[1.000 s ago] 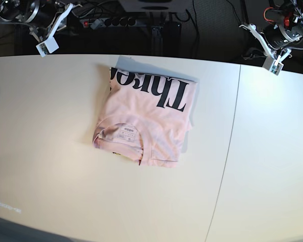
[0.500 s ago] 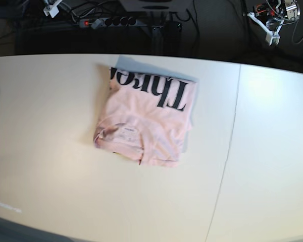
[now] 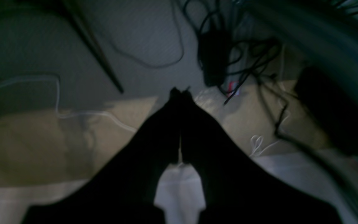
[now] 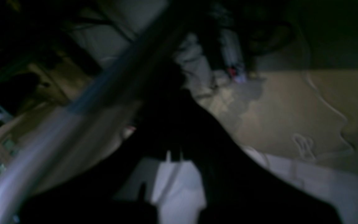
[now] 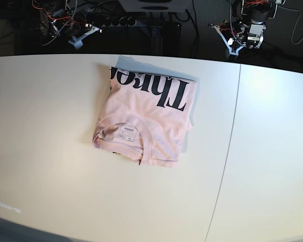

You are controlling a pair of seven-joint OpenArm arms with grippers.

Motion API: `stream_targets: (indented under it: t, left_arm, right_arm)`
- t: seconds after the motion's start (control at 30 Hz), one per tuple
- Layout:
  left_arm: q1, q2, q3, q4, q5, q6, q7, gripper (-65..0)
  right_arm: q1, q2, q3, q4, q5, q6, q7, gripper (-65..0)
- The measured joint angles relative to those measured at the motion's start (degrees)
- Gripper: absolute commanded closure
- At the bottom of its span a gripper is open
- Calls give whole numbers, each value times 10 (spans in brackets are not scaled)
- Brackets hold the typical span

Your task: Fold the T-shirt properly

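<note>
I look at the big white table (image 5: 50,166) first. It fills most of the base view, with a thin seam running down its right part. Nothing is on it but the T-shirt (image 5: 146,123).

The T-shirt lies near the middle of the table, a bit toward 11 o'clock. It is folded into a small, fat, pink square. The big black letters (image 5: 166,91) sit along its 12 o'clock side. The little white neck label (image 5: 127,133) shows inside the collar at about 7 o'clock on the bundle. The edges look mostly neat, though the corner at 5 o'clock is a bit loose.

Now my arms. A second ago both hung just over the far edge of the table. Now both are pulled back behind it, over the dark floor and cables. The left gripper (image 5: 234,48) is at 1 o'clock in the base view, and the right gripper (image 5: 77,42) is at 11 o'clock. Both are well apart from the shirt.

In the left wrist view the left gripper (image 3: 180,93) has its two dark fingers pressed tight together with nothing between them. The right wrist view is dark and blurry, but the right gripper (image 4: 174,155) is clenched too and holds nothing.

The shirt has not moved at all. So I think the folding is done, and my arms are just going home.
</note>
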Motion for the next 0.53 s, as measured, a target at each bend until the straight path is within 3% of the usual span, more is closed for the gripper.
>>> stream_targets:
  t: [0.1, 0.3, 0.43, 0.53]
  left_arm:
    - [-1, 5, 0, 0, 0, -2, -18, 0]
    - [2, 6, 0, 0, 2, -64, -33, 0]
    - [4, 6, 0, 0, 0, -67, -33, 0]
    - [6, 6, 0, 0, 0, -67, -33, 0]
  right_arm:
    - [8, -18, 0, 3, -1, -1, 2, 0]
    - [2, -26, 0, 21, -7, -1, 4, 0]
    - [1, -26, 0, 23, -7, -1, -25, 0]
    - [-8, -27, 0, 23, -7, -1, -5, 0]
